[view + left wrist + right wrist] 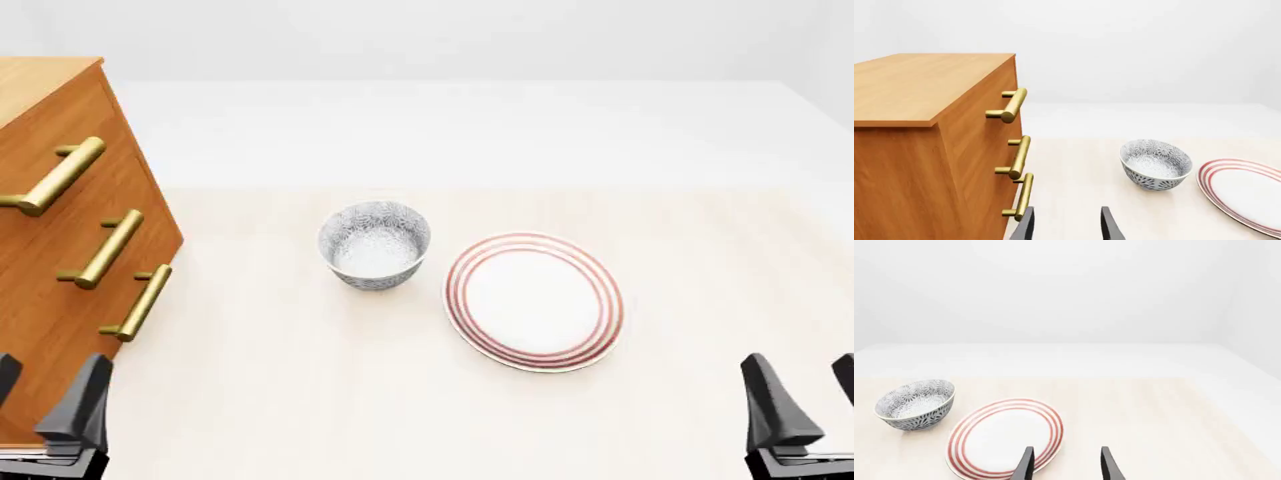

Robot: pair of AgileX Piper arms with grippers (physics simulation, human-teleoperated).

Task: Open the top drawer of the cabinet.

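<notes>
- Top drawer [34,150] of cabinet [914,150] shut flush; contents hidden.
- Bowl [375,244], plate [534,300]: seemingly empty.
- Left gripper [1066,225], right gripper [1065,465]: fingers parted, holding nothing.

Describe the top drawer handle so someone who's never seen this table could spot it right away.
Find the big orange-brown wooden cabinet at the table's left edge in the front view. Three brass bar handles run down its front, which faces the bowl and plate. The one you want is the top handle, nearest the cabinet's flat top, above the two like it.
</notes>
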